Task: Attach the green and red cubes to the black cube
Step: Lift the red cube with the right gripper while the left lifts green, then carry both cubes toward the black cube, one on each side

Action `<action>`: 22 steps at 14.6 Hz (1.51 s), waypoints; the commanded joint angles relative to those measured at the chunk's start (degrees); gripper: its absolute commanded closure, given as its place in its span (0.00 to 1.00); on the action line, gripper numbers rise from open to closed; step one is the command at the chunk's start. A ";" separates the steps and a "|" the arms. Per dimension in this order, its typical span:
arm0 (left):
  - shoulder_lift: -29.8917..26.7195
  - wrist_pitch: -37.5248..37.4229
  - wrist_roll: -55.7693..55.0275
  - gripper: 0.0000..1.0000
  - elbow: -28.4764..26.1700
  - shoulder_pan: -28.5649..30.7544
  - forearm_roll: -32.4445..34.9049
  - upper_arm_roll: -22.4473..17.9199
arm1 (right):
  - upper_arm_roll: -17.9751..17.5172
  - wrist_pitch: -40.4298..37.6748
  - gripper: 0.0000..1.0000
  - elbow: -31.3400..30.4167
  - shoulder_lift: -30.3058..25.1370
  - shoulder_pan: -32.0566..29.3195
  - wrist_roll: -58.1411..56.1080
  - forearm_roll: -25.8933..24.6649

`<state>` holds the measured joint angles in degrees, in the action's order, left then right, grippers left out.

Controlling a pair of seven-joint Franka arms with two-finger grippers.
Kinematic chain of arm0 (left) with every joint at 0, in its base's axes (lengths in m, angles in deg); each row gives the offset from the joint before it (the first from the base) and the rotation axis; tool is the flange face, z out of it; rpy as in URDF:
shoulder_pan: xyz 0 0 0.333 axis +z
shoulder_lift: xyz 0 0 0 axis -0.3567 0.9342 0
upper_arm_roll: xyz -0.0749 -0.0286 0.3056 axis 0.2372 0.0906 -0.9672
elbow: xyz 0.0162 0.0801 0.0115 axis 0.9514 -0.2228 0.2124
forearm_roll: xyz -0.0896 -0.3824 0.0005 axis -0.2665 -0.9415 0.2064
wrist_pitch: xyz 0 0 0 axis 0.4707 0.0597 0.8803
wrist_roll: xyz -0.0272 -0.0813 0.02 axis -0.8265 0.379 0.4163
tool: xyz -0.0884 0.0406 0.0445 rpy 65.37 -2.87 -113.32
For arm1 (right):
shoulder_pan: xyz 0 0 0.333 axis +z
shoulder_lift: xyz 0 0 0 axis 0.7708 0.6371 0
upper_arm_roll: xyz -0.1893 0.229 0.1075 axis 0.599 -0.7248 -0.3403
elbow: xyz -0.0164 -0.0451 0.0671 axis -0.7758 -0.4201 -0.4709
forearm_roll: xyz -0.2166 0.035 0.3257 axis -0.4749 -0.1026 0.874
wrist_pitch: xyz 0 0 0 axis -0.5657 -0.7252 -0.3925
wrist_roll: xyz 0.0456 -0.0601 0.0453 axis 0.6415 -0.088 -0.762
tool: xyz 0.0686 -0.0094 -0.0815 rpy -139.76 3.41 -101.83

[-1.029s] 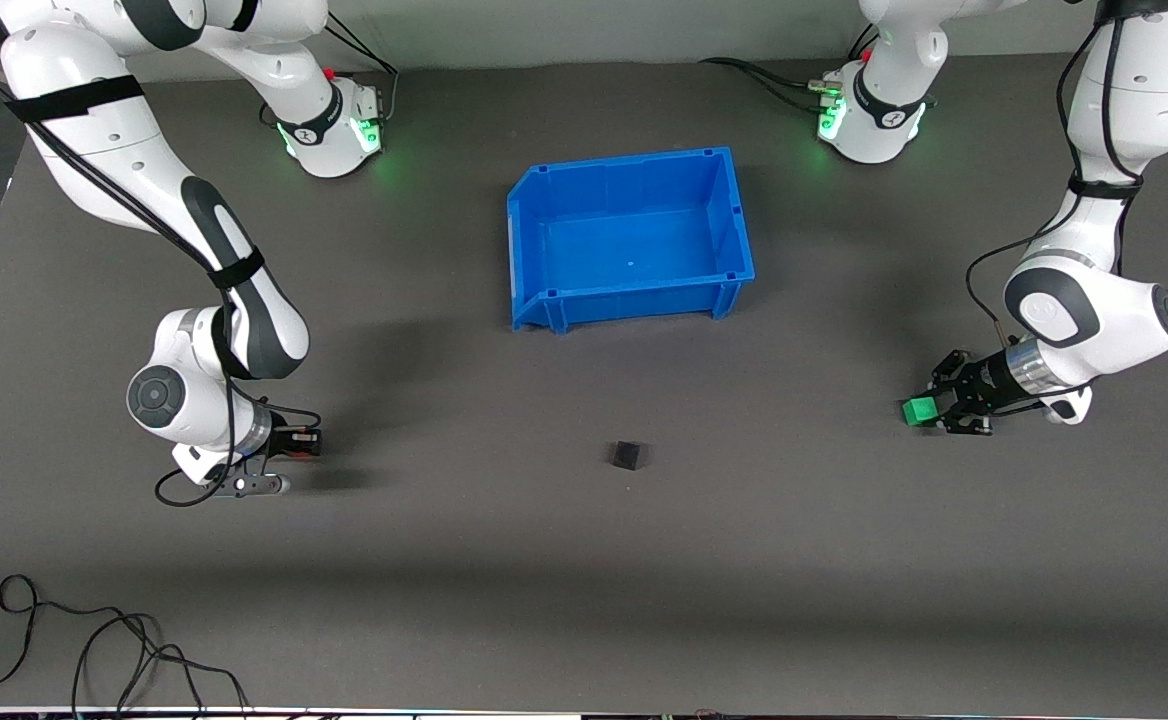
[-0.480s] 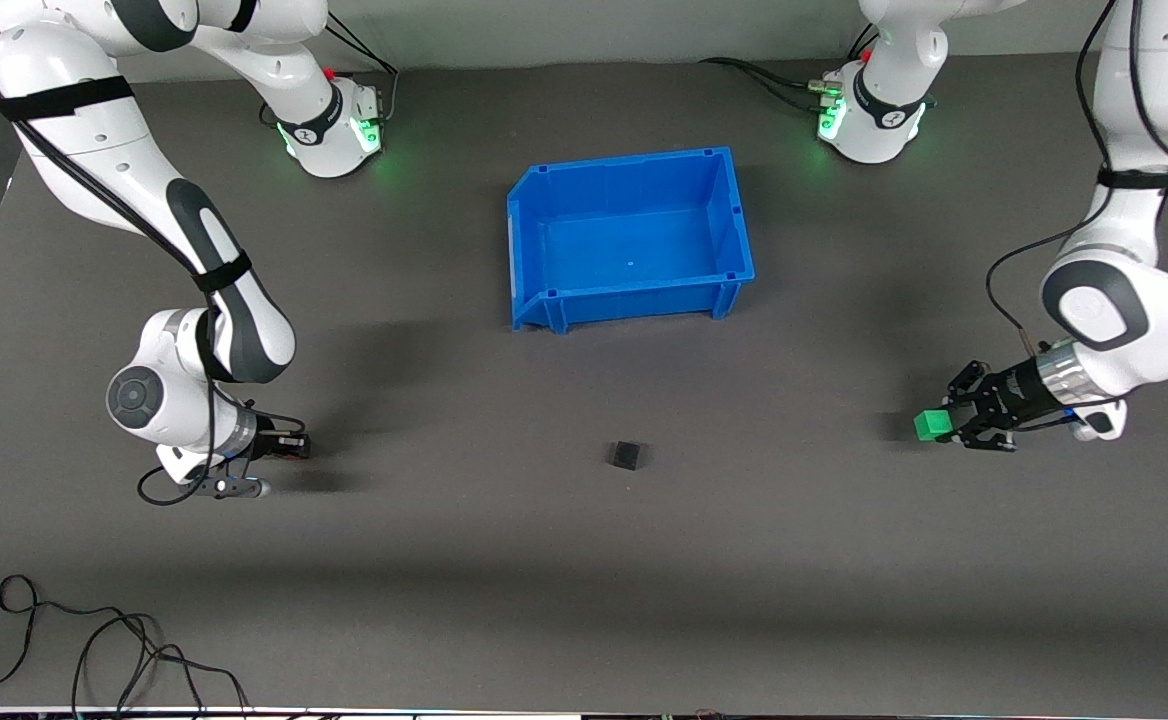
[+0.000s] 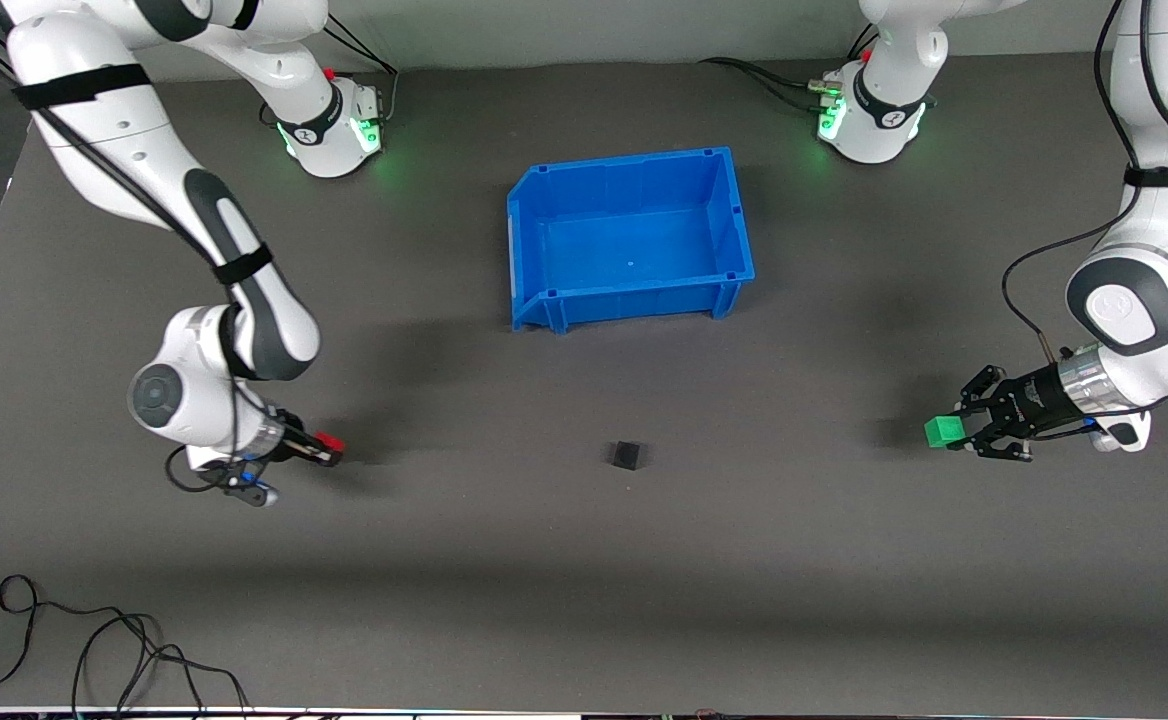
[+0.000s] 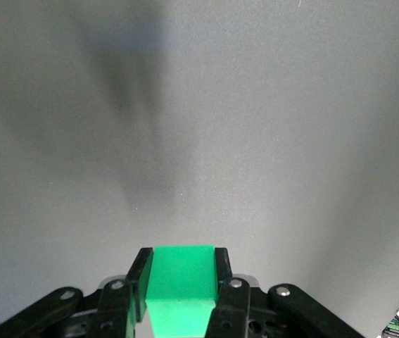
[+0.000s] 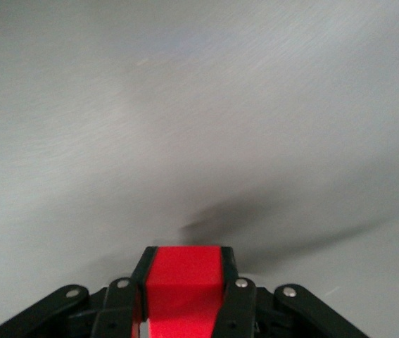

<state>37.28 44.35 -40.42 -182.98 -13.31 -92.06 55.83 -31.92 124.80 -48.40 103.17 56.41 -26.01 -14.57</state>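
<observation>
- Front view: black cube [image 3: 627, 456] is seen resting alone on the bench [image 3: 584, 580], nearer the camera than the blue bin [image 3: 630, 236] and well apart from both arms. The left claw [image 3: 956, 434] is held over the bench toward the left arm's end, pinched on the green cube [image 3: 943, 431]. The right claw [image 3: 328, 450] is held over the bench toward the right arm's end, pinched on the red cube [image 3: 329, 444].
- Left wrist view: green cube [image 4: 180, 287] is shown clamped between the two fingers [image 4: 140, 273], with only part of it gripped and the rest projecting forward. Nothing but bare bench is seen ahead.
- Right wrist view: red cube [image 5: 185, 285] is gripped the same way between its fingers [image 5: 143, 271], over bare bench.
- Risks, as judged: the black cube is unsecured, so a push from one side alone could slide or turn it before contact is made from the other. A coloured cube might be twisted in its grip if faces meet off-square. The claws could collide if both are brought in together.
</observation>
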 commanded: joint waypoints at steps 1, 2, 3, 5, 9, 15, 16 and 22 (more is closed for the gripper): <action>1.15 -0.06 -2.18 0.81 1.73 -2.04 0.95 0.09 | 0.64 -1.23 1.00 2.50 0.23 4.38 13.97 0.82; 1.94 -0.06 -3.76 0.81 3.04 -3.62 0.95 0.10 | 0.73 -1.32 1.00 3.47 0.85 5.95 18.02 0.82; 3.00 -0.06 -5.77 0.81 4.71 -5.55 1.03 0.10 | 0.82 -1.32 1.00 4.61 1.38 7.01 22.50 0.74; 4.58 1.95 -9.47 0.81 6.30 -10.03 1.21 0.01 | 0.82 -1.67 1.00 6.90 2.69 8.60 30.50 0.65; 7.48 5.74 -16.14 0.81 8.32 -16.28 1.21 0.10 | 0.82 -4.47 1.00 14.26 6.90 13.26 46.93 0.47; 13.11 9.86 -23.72 0.81 13.16 -25.86 3.05 -0.08 | 0.55 -11.07 1.00 27.81 13.77 18.10 69.45 0.56; 14.07 10.66 -24.42 0.81 13.94 -27.00 3.14 0.01 | 0.47 -11.08 1.00 29.05 14.56 18.88 73.04 0.82; 19.96 10.84 -28.56 0.81 20.80 -33.51 4.81 -0.08 | 0.73 -11.34 1.00 37.30 20.97 24.51 92.03 0.03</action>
<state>55.00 55.45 -67.19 -165.70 -45.00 -88.42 56.87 -31.96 115.36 -17.80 120.30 79.41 59.74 -14.56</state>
